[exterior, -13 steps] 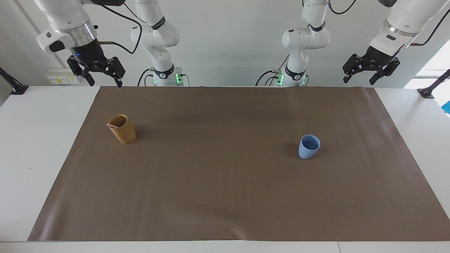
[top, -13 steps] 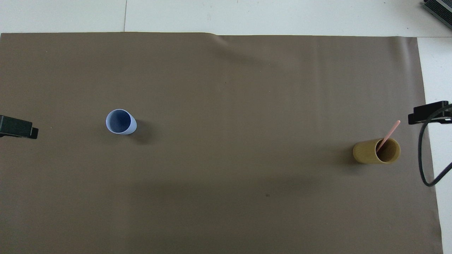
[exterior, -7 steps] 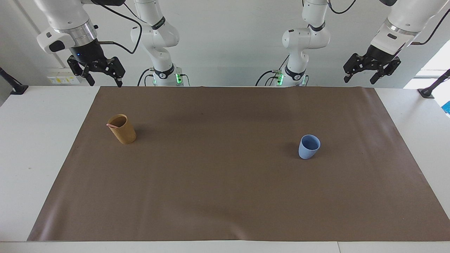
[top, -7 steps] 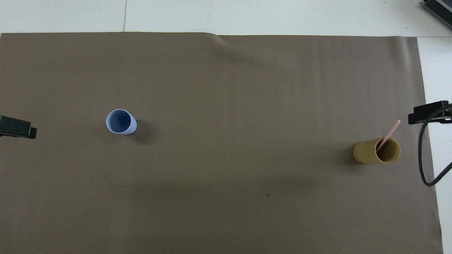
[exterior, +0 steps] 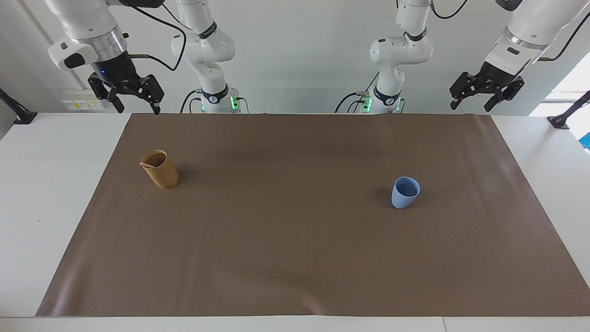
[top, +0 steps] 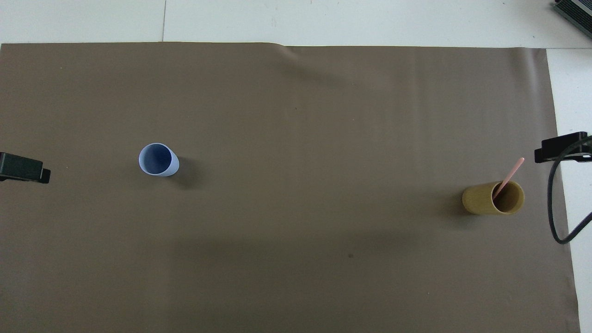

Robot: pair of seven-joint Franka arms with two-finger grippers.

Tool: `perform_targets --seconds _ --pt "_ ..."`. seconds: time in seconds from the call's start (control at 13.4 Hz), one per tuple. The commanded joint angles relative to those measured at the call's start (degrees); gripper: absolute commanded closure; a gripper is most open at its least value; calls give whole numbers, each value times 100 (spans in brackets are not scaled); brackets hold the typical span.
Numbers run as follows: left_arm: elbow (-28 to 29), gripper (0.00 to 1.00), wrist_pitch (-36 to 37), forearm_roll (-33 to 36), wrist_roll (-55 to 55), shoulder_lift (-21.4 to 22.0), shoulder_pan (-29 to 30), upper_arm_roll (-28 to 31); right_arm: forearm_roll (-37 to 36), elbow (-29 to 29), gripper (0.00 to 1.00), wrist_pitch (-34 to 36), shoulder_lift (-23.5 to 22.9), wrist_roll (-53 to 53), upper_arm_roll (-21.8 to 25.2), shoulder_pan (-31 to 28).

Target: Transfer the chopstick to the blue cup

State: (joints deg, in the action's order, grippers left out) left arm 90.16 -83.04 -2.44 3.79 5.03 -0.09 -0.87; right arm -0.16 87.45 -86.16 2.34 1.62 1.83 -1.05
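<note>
One pale pink chopstick (exterior: 146, 164) stands slanted in a tan cup (exterior: 162, 174) toward the right arm's end of the table; it also shows in the overhead view (top: 509, 175). The blue cup (exterior: 405, 192) stands upright and empty toward the left arm's end, and shows in the overhead view (top: 158, 159). My right gripper (exterior: 138, 110) is open and empty, raised over the mat's edge at the right arm's end, apart from the tan cup (top: 481, 200). My left gripper (exterior: 470, 108) is open and empty, raised at the other end.
A brown mat (exterior: 295, 258) covers most of the white table (exterior: 46, 184). A black cable (top: 555, 212) hangs from the right arm beside the tan cup. A dark object (top: 576, 11) lies at the table's corner farthest from the robots.
The left gripper has shifted very slightly. The cups, the chopstick and the right gripper have not moved.
</note>
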Motion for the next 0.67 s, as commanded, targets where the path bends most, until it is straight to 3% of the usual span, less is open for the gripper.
perform_targets --seconds 0.0,0.6 --pt "125 0 -159 59 -10 86 158 -10 34 -35 0 -50 -14 -110 -16 -26" --pt "370 0 -615 51 -115 -11 88 -45 -10 -62 0 -340 -207 -118 -7 -105"
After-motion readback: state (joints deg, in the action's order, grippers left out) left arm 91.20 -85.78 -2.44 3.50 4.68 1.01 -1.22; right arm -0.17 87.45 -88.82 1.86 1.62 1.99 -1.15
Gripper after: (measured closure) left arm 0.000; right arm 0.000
